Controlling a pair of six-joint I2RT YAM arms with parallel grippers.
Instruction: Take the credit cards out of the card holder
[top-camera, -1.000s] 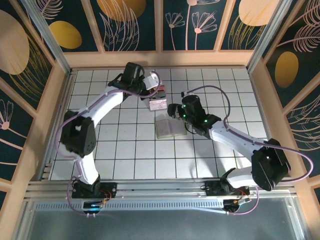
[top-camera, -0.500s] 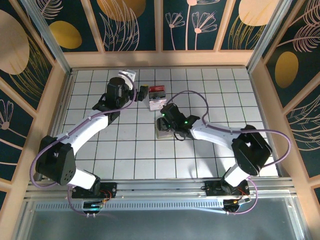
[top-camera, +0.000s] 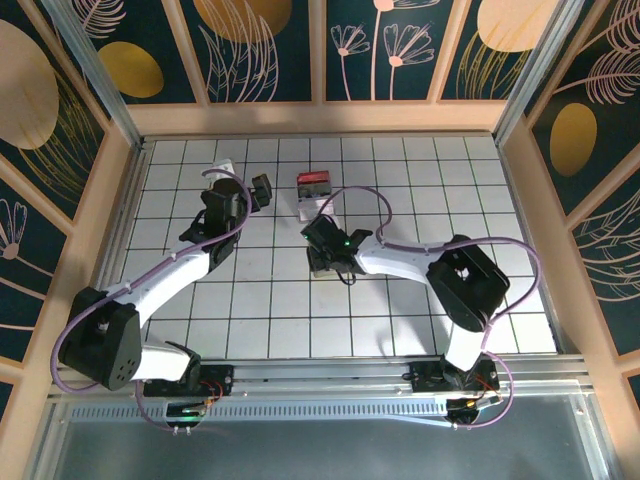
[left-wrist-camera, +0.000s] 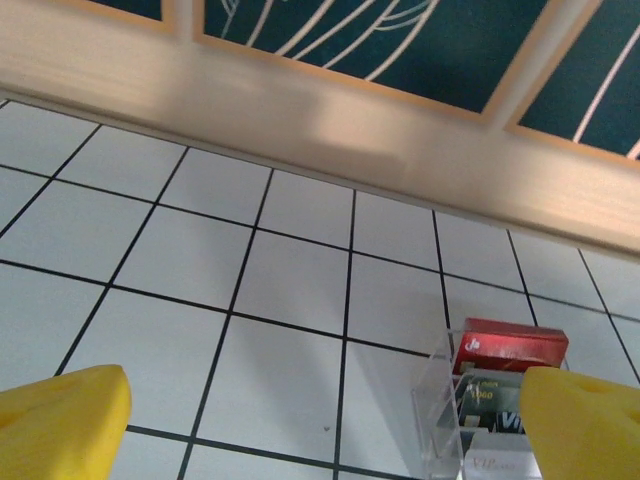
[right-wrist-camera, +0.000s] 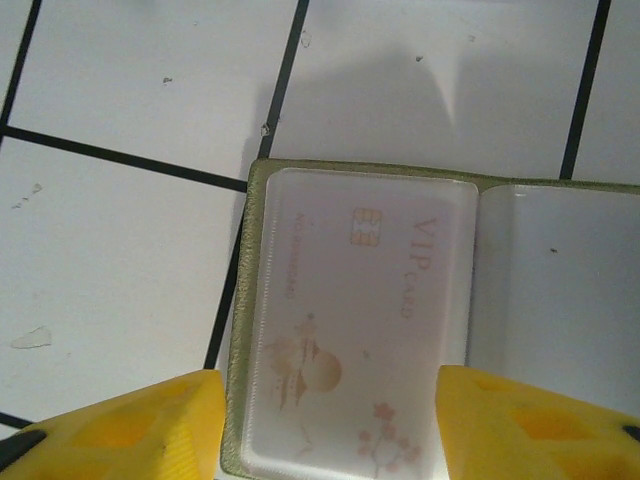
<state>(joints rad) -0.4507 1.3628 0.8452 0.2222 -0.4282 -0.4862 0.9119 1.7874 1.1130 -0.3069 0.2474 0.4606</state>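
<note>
**Right arm poised over a card in the open wallet**

The right gripper (right-wrist-camera: 325, 405) hangs low over the open card holder (right-wrist-camera: 555, 300). Its yellow fingers (right-wrist-camera: 120, 425) are spread apart and grip nothing, one on each side of the left-hand pocket. Inside that clear pocket sits a pale VIP card (right-wrist-camera: 350, 320) with a gold chip; the facing pocket looks empty. The holder lies flat near the middle of the tiled table (top-camera: 250, 290).

The step in hand appears to be drawing this card out. The next move likely calls for a fingertip to catch the card's edge and slide it flat from the sleeve, because the plastic covers its face and the green border hugs its sides.

The left gripper (left-wrist-camera: 320, 425) stands at full spread, empty. It faces a clear box (left-wrist-camera: 440, 405) holding a red card (left-wrist-camera: 510, 345) and darker ones, short of the far wooden rail (left-wrist-camera: 300, 110).

Bare tiles lie open to the left of the holder and toward the near edge. The box sits close beyond the holder, so room is tightest there.
</note>
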